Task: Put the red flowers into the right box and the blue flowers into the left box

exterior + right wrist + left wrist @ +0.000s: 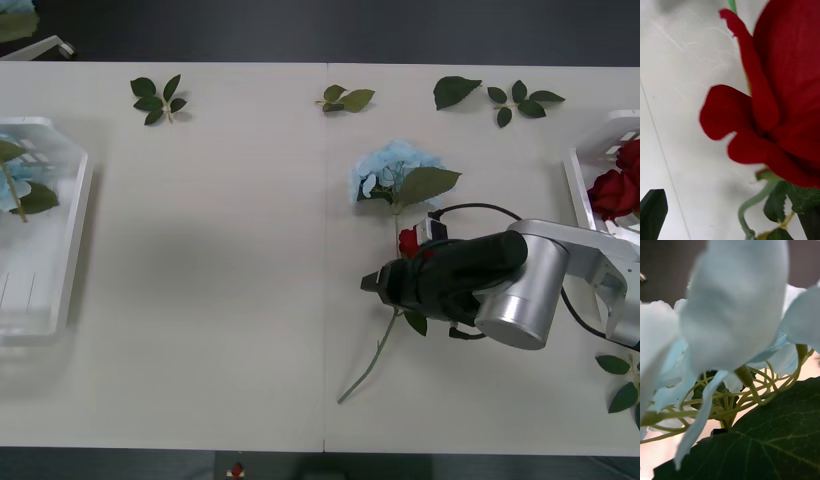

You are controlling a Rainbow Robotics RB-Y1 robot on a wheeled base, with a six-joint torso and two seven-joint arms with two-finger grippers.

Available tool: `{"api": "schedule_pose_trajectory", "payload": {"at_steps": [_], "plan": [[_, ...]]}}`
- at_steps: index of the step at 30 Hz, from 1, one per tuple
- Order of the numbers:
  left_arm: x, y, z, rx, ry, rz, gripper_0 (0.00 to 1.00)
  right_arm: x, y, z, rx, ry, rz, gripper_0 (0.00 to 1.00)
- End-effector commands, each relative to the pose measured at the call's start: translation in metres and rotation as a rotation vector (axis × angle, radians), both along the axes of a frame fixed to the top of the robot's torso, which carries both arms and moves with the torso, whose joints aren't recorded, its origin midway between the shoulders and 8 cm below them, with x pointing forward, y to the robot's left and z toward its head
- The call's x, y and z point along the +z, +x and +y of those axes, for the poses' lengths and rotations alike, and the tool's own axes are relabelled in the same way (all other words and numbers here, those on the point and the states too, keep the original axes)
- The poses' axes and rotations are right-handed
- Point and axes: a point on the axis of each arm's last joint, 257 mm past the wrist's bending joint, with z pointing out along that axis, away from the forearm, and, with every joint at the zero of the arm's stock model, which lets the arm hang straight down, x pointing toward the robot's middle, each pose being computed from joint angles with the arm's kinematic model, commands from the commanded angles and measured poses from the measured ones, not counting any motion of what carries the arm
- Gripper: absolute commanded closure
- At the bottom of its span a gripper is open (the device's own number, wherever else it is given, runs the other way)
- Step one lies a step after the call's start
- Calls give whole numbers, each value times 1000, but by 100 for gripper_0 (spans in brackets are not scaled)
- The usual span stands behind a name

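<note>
Right gripper [385, 283] low over table [200, 300] centre-right, black fingers [653, 212] spread either side of red rose [778, 108] (stem trailing near-left); blue flower [392, 170] just beyond.

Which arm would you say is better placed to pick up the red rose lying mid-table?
Right. The right gripper hangs directly over the red rose, its fingers spread open around the stem, and the right box is close by.
</note>
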Motion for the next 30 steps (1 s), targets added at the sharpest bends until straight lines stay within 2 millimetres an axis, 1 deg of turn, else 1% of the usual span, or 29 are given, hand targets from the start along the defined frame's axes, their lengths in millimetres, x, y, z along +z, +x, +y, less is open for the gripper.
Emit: {"api": "schedule_pose_trajectory", "payload": {"at_steps": [1,3,5,6,8,9,10,11,12,13,14,15,16,17,18,19,20,22,26,30], "plan": [[15,-24,62,51,152,-32,100,9,8,9,-9,23,-11,0],[16,-34,89,73,208,-36,100,6,9,8,-2,9,-13,0],[16,-43,110,95,250,-35,100,4,9,8,5,-2,-15,0],[13,-50,127,117,274,-23,100,2,10,7,4,-5,-15,0],[8,-56,144,129,298,-6,100,1,9,6,7,-11,-13,0],[6,-58,153,138,312,2,100,1,10,6,7,-13,-15,8],[1,-59,164,151,331,16,100,1,10,6,8,-13,-14,21],[-3,-59,169,155,340,24,100,0,10,7,9,-12,-14,29],[-10,-60,185,172,363,42,100,-2,10,5,9,-19,-13,45],[-13,-60,190,177,368,46,100,-2,10,5,13,-18,-13,50],[-16,-60,201,182,383,50,100,-3,9,6,16,-21,-14,62],[-23,-59,212,189,394,54,100,-3,9,5,17,-23,-14,69],[-27,-58,218,191,399,58,100,-3,10,5,18,-24,-16,72],[-34,-57,229,197,411,61,100,-3,9,4,19,-26,-15,78],[-38,-55,238,198,421,57,100,-2,10,5,20,-26,-17,88],[-43,-55,243,198,423,58,100,-2,10,5,21,-27,-18,93],[-50,-50,253,193,438,49,100,-2,10,4,23,-29,-20,100],[-58,-46,263,188,450,46,100,-2,10,4,26,-31,-22,100],[-82,-35,279,171,460,35,100,-1,11,5,32,-35,-28,100],[-102,-27,285,172,454,28,100,1,15,1,33,-44,-39,100]]}}
